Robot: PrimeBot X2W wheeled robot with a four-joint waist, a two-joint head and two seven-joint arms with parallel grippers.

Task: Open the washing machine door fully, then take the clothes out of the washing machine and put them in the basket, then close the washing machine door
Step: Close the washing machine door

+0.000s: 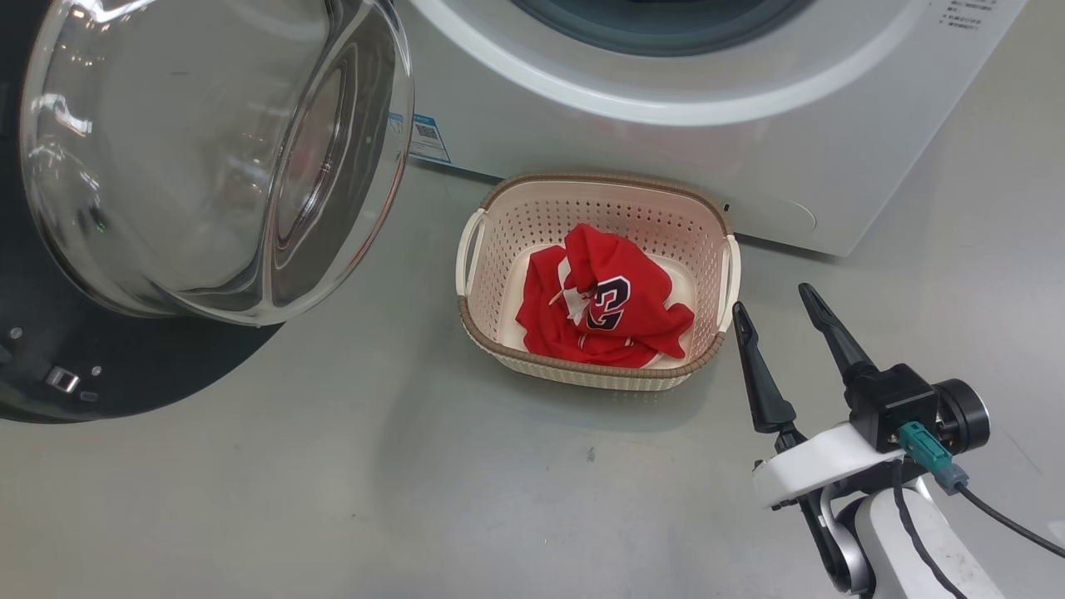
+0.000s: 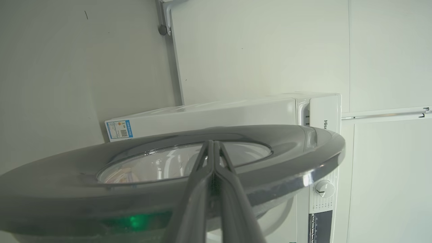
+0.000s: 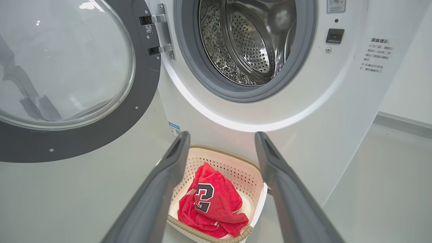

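Black-framed washing machine door (image 1: pixel 208 166) swung wide open at the left of the washing machine (image 1: pixel 666 141) — stiff, hinged, glossy; best pushed on the frame near its free edge, not the bulging glass. Left gripper (image 2: pixel 213 148) across the door's outer face, fingers pressed together, contact unclear. Steel drum (image 3: pixel 249 44) apparently empty. Red clothes (image 1: pixel 603 299), soft, heaped in the basket (image 1: pixel 582 370) before the machine. Right gripper (image 1: pixel 771 299) beside the basket's right rim, fingers spread, empty.
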